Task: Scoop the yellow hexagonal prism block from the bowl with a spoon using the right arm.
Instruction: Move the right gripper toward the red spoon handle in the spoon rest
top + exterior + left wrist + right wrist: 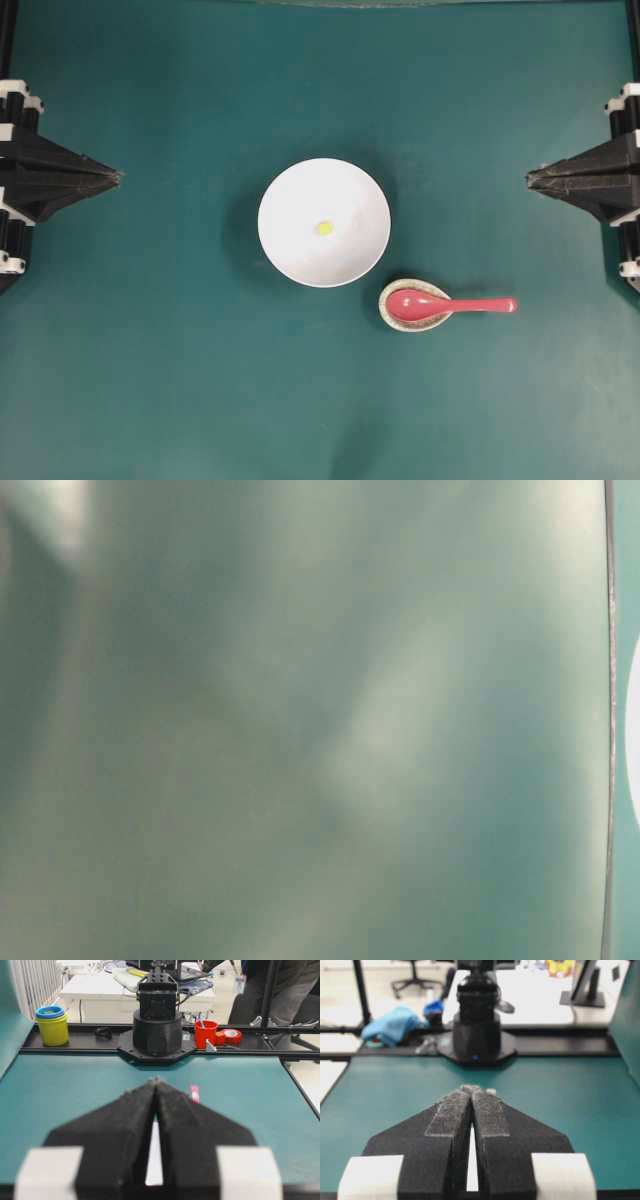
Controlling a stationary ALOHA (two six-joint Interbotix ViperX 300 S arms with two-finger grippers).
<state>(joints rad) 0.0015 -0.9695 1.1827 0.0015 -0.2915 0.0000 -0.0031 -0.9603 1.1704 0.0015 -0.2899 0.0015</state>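
Fingers pressed together on both arms, nothing held yet.
Right fingers [530, 178] must spread, then pinch the spoon [450, 305] handle; block [324, 228] waits mid-bowl [290, 195], left fingers [118, 177] idle.

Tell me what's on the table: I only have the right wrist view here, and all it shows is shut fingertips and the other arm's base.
Observer: A white bowl sits mid-table, with the tiny yellow hexagonal block lying near its centre.
Operator: Where's the spoon?
Observer: The red-pink spoon lies apart from the bowl, toward the right arm's side; its scoop rests in a small speckled spoon rest and its handle points toward the right gripper.
Operator: Is the left gripper holding anything?
Observer: No. The left gripper is shut and empty at its own edge of the table, well clear of the bowl.
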